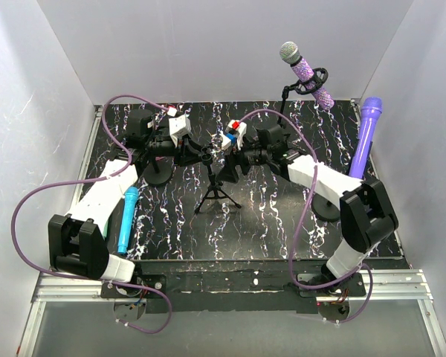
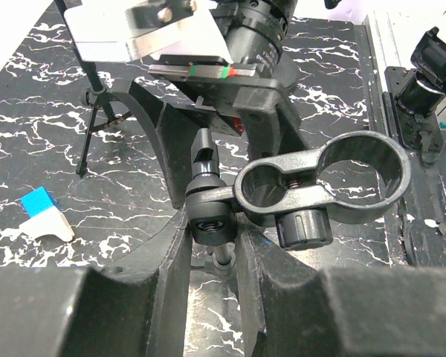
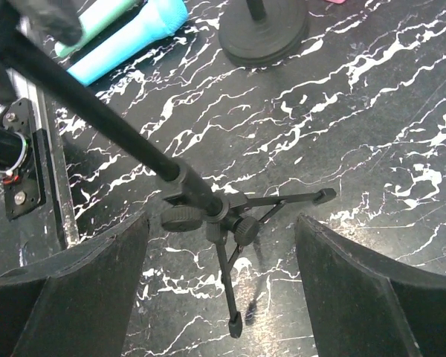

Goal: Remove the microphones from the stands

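A small black tripod stand (image 1: 217, 195) is at the table's middle. Its ring clip (image 2: 364, 175) is empty. My left gripper (image 2: 212, 223) is shut on the stand's swivel joint (image 2: 210, 216) just under the clip; it also shows in the top view (image 1: 201, 155). My right gripper (image 3: 223, 245) is open, its fingers (image 3: 82, 297) on either side above the tripod hub (image 3: 208, 212), not touching it. A cyan microphone (image 1: 127, 218) lies on the table at the left. A glittery purple microphone (image 1: 306, 74) sits in a second stand (image 1: 286, 93) at the back right.
A plain purple microphone (image 1: 365, 137) leans at the right wall. A stand with a round base (image 1: 159, 173) is left of the tripod, also in the right wrist view (image 3: 264, 30). A small blue-and-white block (image 2: 39, 216) lies on the marbled table. White walls enclose three sides.
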`<state>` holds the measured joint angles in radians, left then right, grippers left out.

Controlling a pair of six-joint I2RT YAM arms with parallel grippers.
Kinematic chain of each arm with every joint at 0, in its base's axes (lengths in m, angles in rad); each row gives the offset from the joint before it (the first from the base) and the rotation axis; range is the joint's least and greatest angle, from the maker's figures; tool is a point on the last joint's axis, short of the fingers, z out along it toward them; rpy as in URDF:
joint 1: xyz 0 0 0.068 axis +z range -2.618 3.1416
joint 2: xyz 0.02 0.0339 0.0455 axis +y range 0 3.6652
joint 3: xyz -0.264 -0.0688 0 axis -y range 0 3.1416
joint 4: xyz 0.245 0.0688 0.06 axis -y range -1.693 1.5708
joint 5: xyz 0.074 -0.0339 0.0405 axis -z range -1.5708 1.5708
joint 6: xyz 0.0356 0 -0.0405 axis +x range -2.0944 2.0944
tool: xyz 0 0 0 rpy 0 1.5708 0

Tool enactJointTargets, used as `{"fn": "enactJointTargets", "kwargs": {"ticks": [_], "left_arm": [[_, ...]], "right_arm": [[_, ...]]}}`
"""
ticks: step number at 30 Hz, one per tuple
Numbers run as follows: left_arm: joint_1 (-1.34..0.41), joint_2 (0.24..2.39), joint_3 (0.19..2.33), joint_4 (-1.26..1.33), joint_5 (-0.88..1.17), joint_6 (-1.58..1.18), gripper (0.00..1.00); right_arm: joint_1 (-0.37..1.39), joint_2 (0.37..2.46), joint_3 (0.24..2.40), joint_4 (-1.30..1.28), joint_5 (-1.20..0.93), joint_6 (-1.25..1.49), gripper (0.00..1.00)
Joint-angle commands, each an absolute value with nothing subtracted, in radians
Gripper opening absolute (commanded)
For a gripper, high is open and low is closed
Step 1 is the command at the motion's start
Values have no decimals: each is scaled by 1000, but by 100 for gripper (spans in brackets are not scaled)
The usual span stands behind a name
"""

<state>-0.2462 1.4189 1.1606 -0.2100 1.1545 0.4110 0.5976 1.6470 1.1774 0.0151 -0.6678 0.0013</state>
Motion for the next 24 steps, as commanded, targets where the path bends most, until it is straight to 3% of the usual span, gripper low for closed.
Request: {"fn": "enactJointTargets", "kwargs": {"ticks": [1, 9, 16, 24], "left_arm": [[-252, 1391, 1193, -210, 1138, 422, 0], [-250, 1393, 1190, -210, 1140, 428, 0], [-252, 1394, 1192, -212, 1132, 428, 0], [-275, 1416, 1210, -103, 916, 443, 0]], "right_arm": [[598, 1690, 1226, 6, -621, 38, 85], [595, 1710, 1140, -38, -540, -87, 83], [597, 1655, 1163, -52, -617, -98, 83], [577, 1566, 1230, -147, -611, -118, 82]]}}
